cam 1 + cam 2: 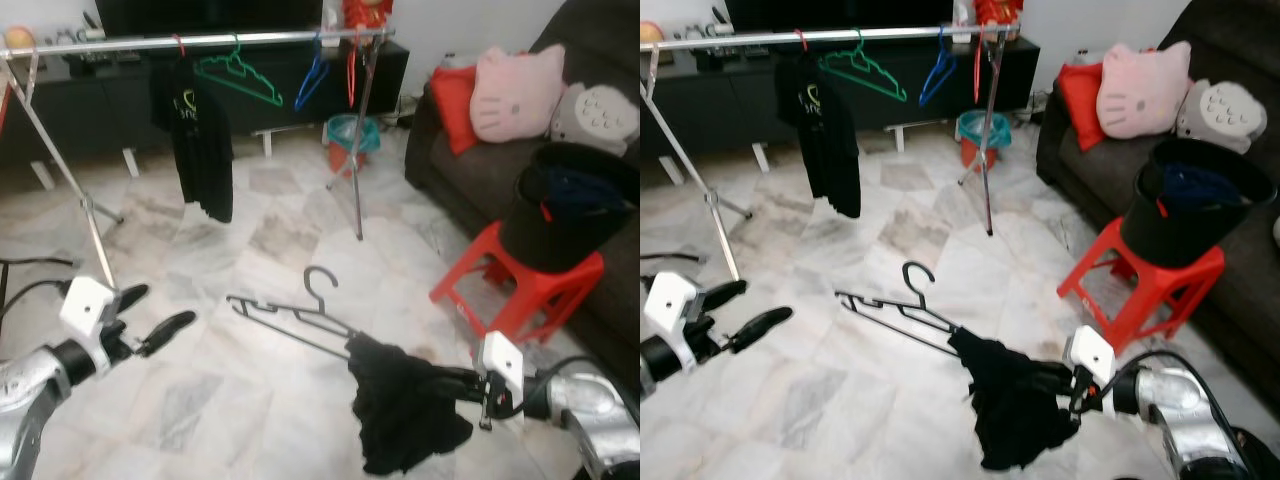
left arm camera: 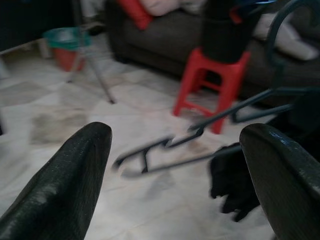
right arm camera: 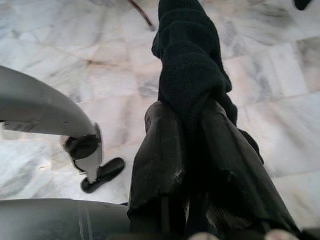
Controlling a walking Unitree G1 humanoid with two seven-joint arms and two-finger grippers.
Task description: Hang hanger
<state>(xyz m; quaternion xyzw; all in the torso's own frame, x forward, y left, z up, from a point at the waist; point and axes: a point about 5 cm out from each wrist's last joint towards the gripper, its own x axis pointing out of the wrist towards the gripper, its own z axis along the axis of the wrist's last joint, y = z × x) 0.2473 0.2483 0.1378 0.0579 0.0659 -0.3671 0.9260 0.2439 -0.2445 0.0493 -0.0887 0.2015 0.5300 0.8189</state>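
Holding a bunched black garment [image 1: 405, 405], the right gripper [image 1: 462, 386] is clenched on the cloth low in front of the robot, over a pale marble floor [image 1: 250, 400]. The right wrist view shows both black fingers [image 3: 165, 155] pressed tight around a twisted fold of the fabric. A dark wire hanger [image 1: 290, 315] sticks out of the cloth on the side away from that gripper, its hook up and its bar tilted; how firmly the garment sits on it cannot be told.

The left gripper [image 1: 150, 315] hovers well apart from the hanger, released, fingers spread wide and holding nothing. In its wrist view the hanger lies ahead, between the two fingertips.

Far beyond both grippers stands a clothes rail [image 1: 200, 42] carrying a black shirt [image 1: 195, 150], a green hanger [image 1: 238, 78], a blue hanger [image 1: 312, 80] and a red one. Past the right gripper, to its outer side, a red stool [image 1: 515, 285] bears a black bucket [image 1: 560, 205] before a dark sofa [image 1: 470, 170].

The job looks early: the hanger is nowhere near the rail. To do this step well, the left gripper would best close on the hanger's neck, just under the hook, so the hook stays free and upright. The right should keep the cloth from sliding off while the load is lifted, since a tilted bar could shed it.
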